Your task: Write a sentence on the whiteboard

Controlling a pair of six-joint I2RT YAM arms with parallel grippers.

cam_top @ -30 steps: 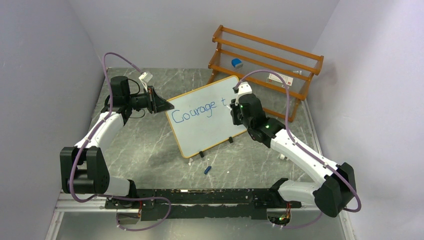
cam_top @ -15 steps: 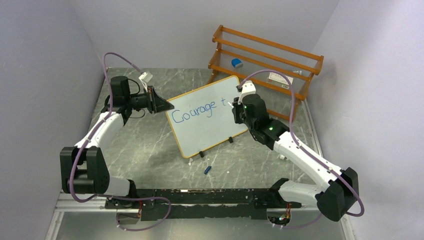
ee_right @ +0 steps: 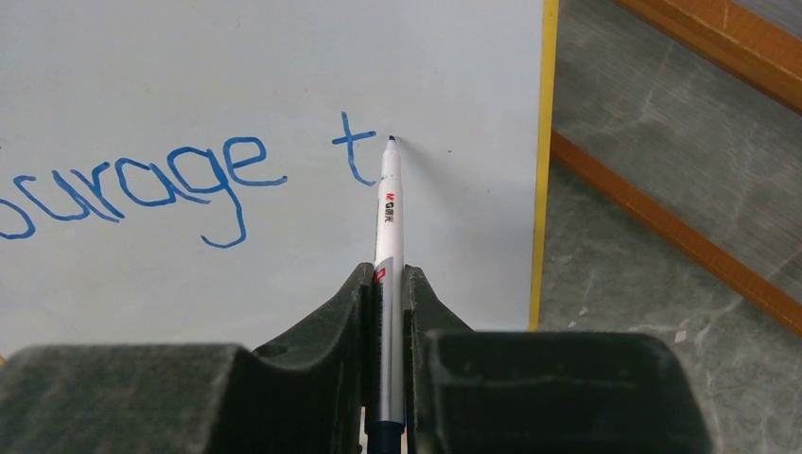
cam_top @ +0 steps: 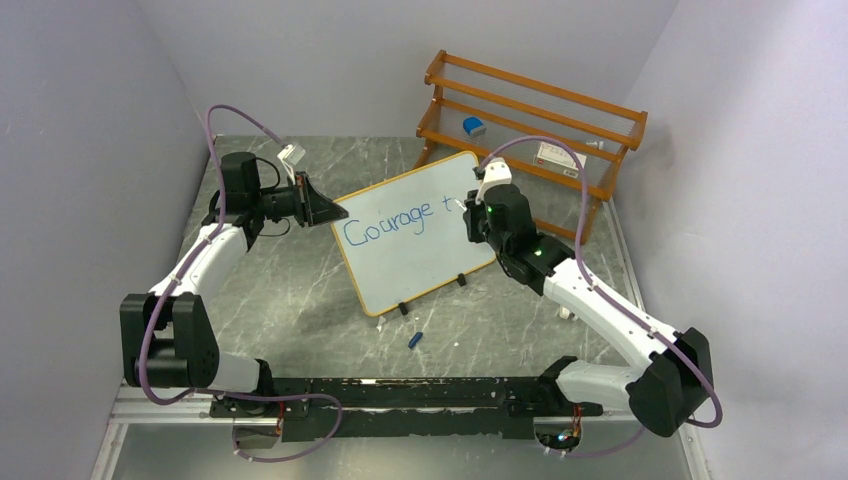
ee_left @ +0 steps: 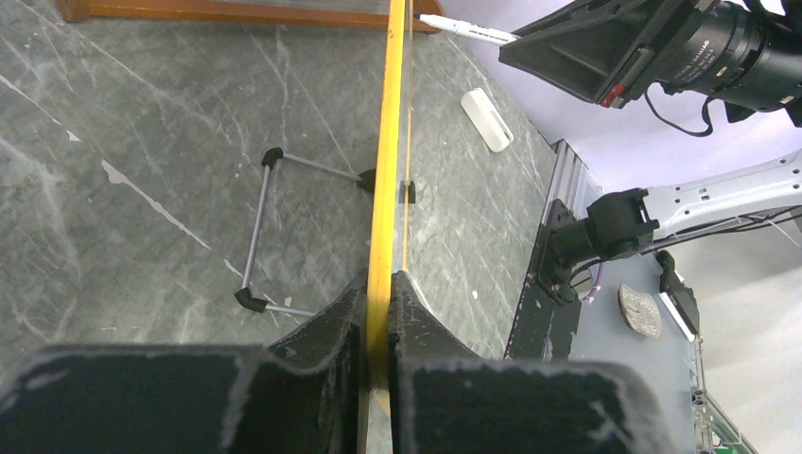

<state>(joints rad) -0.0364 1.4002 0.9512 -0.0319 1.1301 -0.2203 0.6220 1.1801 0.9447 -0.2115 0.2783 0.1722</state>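
The whiteboard (cam_top: 420, 262) stands tilted on its black clip feet at mid-table. Blue marker writing (cam_top: 395, 222) on it reads "Courage t". My left gripper (cam_top: 322, 209) is shut on the board's left edge, and in the left wrist view the jaws (ee_left: 378, 288) pinch the yellow frame (ee_left: 388, 142). My right gripper (cam_top: 468, 212) is shut on a white marker (ee_right: 389, 218). The marker's tip sits at the board surface (ee_right: 284, 66) just right of the "t" (ee_right: 353, 149). Both fingers (ee_right: 333, 317) press the marker's barrel.
An orange wooden rack (cam_top: 530, 110) stands behind the board, with a blue object (cam_top: 473, 126) and a white box (cam_top: 557, 155) on its shelves. A small blue cap (cam_top: 415, 339) lies in front of the board. A white block (ee_left: 487, 106) lies on the table, and the board's wire stand (ee_left: 260, 236) shows behind the board.
My right gripper and the marker have risen slightly, just to the right of the "t". The writing is unchanged. The left arm and the board have not moved.
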